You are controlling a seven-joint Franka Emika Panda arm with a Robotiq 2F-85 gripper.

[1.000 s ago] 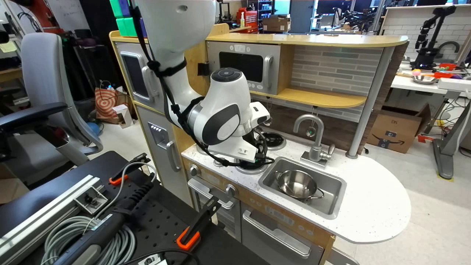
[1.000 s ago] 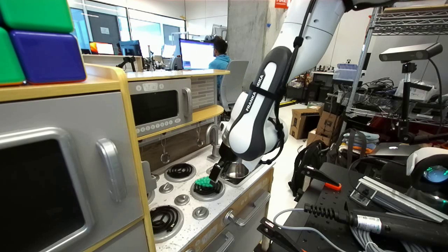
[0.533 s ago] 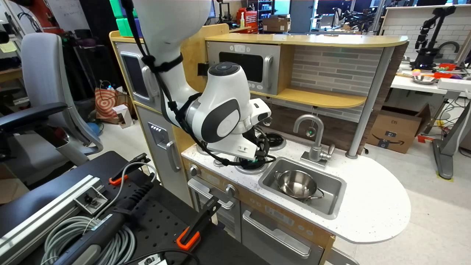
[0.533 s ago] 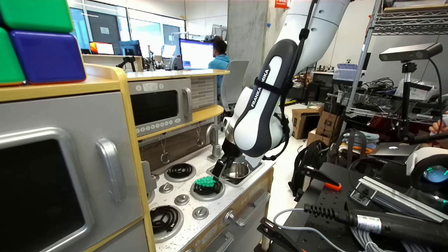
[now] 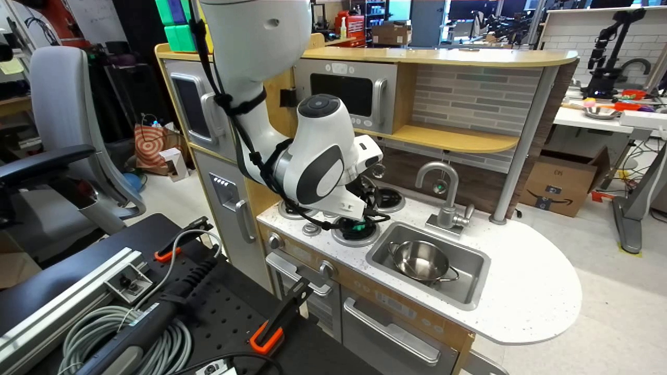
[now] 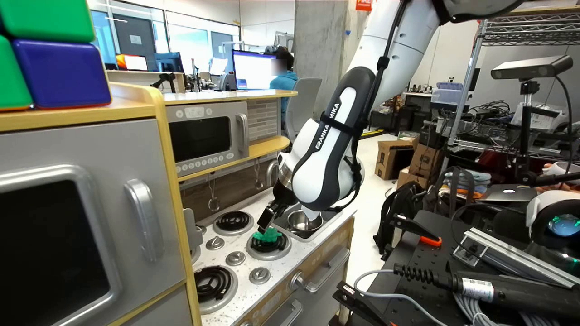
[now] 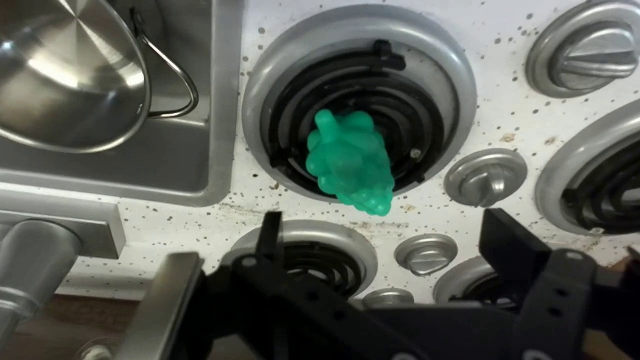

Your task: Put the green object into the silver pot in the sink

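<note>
The green object [image 7: 350, 160] is a bumpy, grape-like piece lying on a black stove burner beside the sink. It also shows in both exterior views [image 6: 273, 234] [image 5: 358, 226], partly covered by the arm or gripper. My gripper [image 7: 384, 232] is open and empty. In an exterior view the gripper [image 6: 265, 221] hangs just above the green object, tilted. In the wrist view the object lies beyond the fingertips, between them and left of the middle. The silver pot [image 5: 421, 260] stands in the sink [image 5: 473, 286], its inside bare. The pot [image 7: 100, 95] is at the wrist view's upper left.
The silver faucet [image 5: 439, 177] rises behind the sink. Burner knobs [image 7: 486, 177] stand up from the white counter near the object. The microwave [image 5: 346, 94] and wooden shelf [image 5: 458, 138] overhang the counter's back. A grey cupboard [image 6: 90, 217] stands at the stove's end.
In an exterior view the gripper first rose slightly toward the sink, then shifted left, back over the green object. The object and pot have not visibly moved.
</note>
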